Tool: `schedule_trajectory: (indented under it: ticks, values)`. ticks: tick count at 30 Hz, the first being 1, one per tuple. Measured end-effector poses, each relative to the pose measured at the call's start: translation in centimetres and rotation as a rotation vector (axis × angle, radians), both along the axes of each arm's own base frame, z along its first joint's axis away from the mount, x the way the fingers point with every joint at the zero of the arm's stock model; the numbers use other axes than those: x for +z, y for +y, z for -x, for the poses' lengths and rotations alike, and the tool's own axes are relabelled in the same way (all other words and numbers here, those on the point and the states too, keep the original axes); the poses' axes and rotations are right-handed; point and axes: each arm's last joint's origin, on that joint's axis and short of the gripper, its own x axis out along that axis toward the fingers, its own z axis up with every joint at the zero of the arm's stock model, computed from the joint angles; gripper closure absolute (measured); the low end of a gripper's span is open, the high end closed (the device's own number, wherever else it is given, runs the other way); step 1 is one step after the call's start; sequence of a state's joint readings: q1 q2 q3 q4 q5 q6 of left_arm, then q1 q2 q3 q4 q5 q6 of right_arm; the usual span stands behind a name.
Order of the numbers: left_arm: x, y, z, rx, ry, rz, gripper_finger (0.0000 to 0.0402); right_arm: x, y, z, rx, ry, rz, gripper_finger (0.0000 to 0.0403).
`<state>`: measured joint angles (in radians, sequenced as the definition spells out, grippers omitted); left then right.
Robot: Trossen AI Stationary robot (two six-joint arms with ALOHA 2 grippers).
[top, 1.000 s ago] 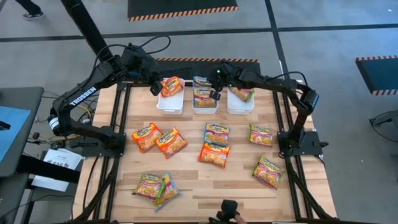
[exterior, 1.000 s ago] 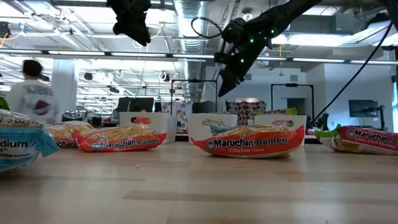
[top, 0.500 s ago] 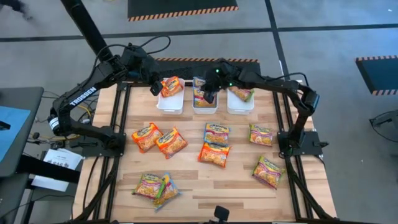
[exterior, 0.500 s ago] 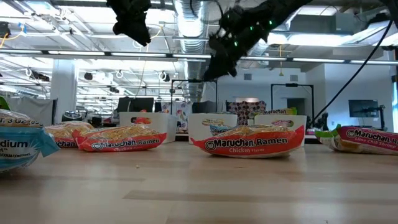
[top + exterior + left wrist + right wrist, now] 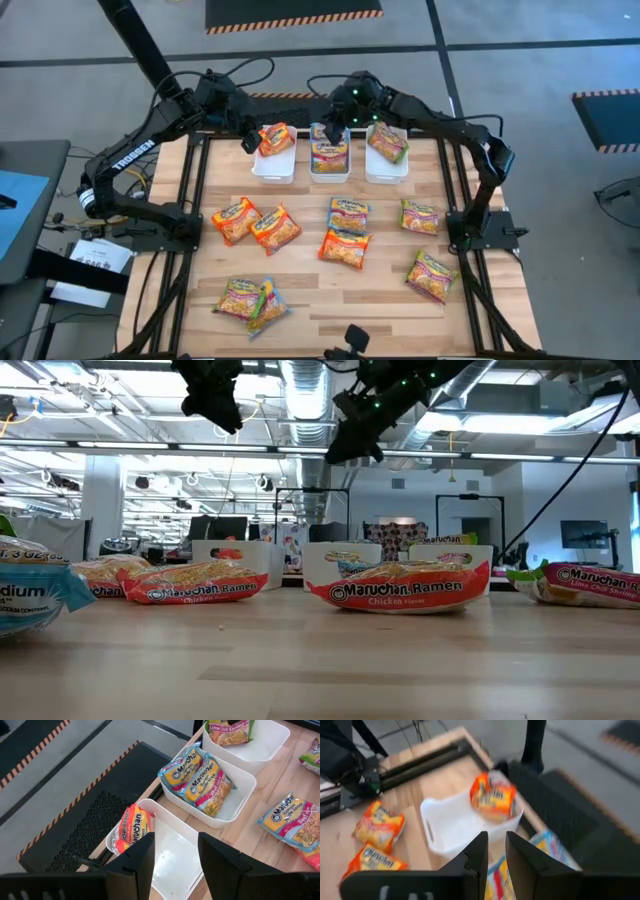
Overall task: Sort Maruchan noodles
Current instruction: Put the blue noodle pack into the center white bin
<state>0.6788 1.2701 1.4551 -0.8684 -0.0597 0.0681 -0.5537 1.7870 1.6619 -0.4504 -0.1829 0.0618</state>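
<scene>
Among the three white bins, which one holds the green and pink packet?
The bin on the right arm's side. Its lime shrimp packet is green and pink; the middle bin holds blue packets and the third bin an orange one.

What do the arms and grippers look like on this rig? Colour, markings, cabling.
Both arms are black, jointed tube links. The left arm carries white TROSSEN lettering, with a black cable looping above it. The right arm shows green indicator lights near its wrist. Left gripper and right gripper: two flat black fingers each.

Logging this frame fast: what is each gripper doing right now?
Left gripper: open, empty, over the left bin.
Right gripper: open, empty, above the middle bin.
</scene>
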Motion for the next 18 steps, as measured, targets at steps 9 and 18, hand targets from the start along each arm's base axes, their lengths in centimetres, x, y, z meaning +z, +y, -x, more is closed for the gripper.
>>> schedule_trajectory:
  ticks: [9, 18]
  values:
    - [0.0, 0.0, 0.0, 0.000, -0.004, -0.002, 0.0264, -4.1, 0.9, -2.2, -0.004, 0.130, -0.140, 0.0310]
    - [-0.2, 0.1, -0.2, 0.000, 0.001, 0.008, 0.0264, -9.7, 1.0, -3.8, -0.018, 0.305, -0.270, 0.0310]
